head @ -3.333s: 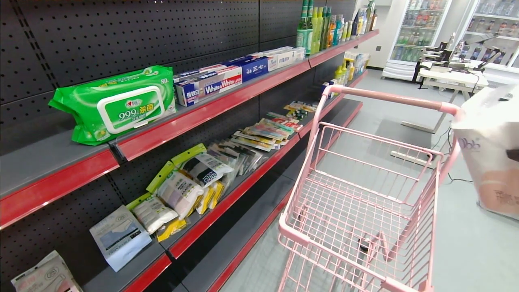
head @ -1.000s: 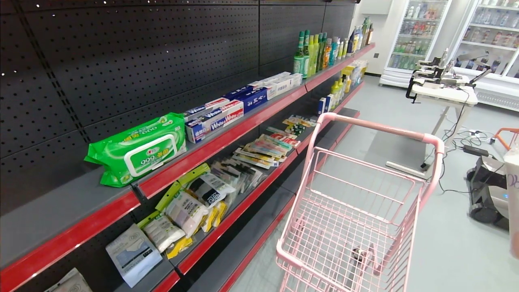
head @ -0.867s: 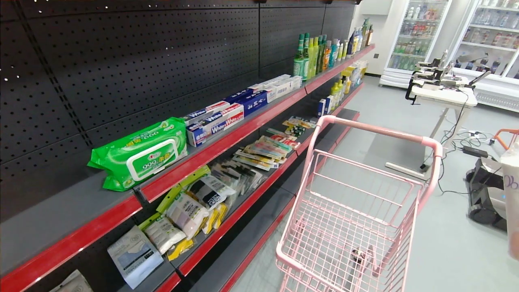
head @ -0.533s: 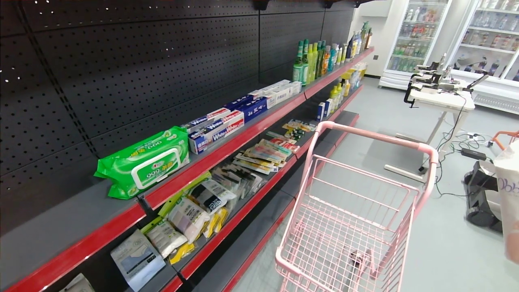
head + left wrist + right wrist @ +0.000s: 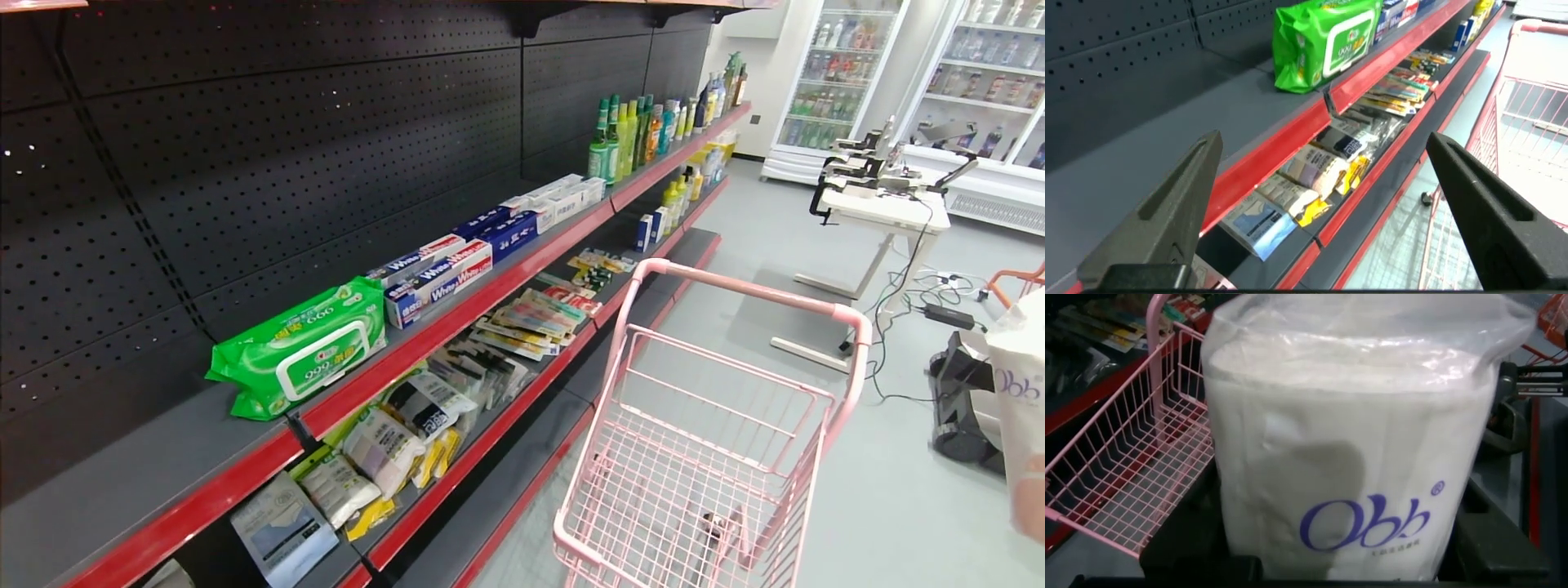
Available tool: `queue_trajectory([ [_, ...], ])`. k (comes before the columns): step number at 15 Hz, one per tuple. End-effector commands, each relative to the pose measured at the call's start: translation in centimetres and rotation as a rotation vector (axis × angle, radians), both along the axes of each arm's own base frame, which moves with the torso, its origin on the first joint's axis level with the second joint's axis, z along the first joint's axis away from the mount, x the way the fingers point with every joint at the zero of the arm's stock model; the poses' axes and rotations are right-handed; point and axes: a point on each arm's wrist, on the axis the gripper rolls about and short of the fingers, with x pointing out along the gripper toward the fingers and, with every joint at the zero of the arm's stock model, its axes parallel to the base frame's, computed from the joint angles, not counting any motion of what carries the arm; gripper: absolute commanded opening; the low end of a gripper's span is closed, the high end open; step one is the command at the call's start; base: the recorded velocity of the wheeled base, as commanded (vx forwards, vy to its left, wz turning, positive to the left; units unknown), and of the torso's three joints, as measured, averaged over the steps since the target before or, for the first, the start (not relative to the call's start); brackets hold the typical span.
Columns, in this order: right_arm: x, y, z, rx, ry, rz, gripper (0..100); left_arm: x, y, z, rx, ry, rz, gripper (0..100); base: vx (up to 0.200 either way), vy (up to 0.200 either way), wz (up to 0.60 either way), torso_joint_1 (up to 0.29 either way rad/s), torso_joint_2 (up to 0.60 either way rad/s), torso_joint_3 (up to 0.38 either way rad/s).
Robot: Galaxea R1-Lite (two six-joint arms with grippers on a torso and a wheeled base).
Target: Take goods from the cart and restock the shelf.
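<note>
The right gripper (image 5: 1343, 539) is clamped on a tall white plastic-wrapped pack with blue lettering (image 5: 1355, 416), with a dark finger pressed against each side of its lower part. In the head view this pack (image 5: 1020, 408) sits at the far right, off the right side of the pink wire shopping cart (image 5: 735, 282) and well apart from the shelf. The cart stands between the pack and the dark grey shelf with red front edges (image 5: 457, 318), its handle end towards the far aisle.

The left gripper (image 5: 1327, 204) is spread wide with nothing between its two dark fingers (image 5: 1167, 220), and faces the upper board's bare left stretch and red front edge.

On the upper board a green pack of wet wipes (image 5: 302, 347) lies near the front edge. To its right come white and red toothpaste boxes (image 5: 437, 273), a blue box (image 5: 510, 229) and more white boxes. Green and coloured bottles (image 5: 620, 135) stand at the far right end. The board below carries soft bagged goods (image 5: 392, 433) at its left end and flat carded packs (image 5: 531, 314) farther right. Beyond the cart are a white desk (image 5: 886, 208) and glass-door coolers (image 5: 824, 73).
</note>
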Motion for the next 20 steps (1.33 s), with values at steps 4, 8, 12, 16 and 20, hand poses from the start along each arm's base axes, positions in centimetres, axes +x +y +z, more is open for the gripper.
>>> queue_trajectory([
  [4, 0.2, 0.0, -0.3, -0.007, 0.020, 0.005, 0, 0.0, 0.0, 0.0, 0.000, 0.002, 0.000, 100, 0.000, 0.000, 0.00, 0.162, -0.33, -0.174],
  [8, 0.2, 0.0, -1.0, -0.022, 0.048, 0.010, 0, 0.0, 0.0, 0.0, 0.000, 0.005, 0.000, 100, 0.000, 0.000, 0.00, 0.065, -0.14, -0.066],
  [12, 0.2, 0.0, -1.1, -0.021, 0.051, 0.019, 0, 0.0, 0.0, 0.0, 0.000, 0.003, 0.000, 100, 0.000, 0.000, 0.45, 0.007, 0.00, 0.003],
  [16, 0.2, 0.0, -1.3, -0.018, 0.057, 0.019, 0, 0.0, 0.0, 0.0, 0.000, 0.003, 0.000, 100, 0.000, 0.000, 0.60, 0.012, 0.00, 0.000],
  [20, 0.0, 0.0, -1.5, -0.018, 0.057, 0.019, 0, 0.0, 0.0, 0.0, 0.000, 0.000, 0.000, 100, 0.000, 0.000, 0.60, -0.001, 0.00, 0.001],
])
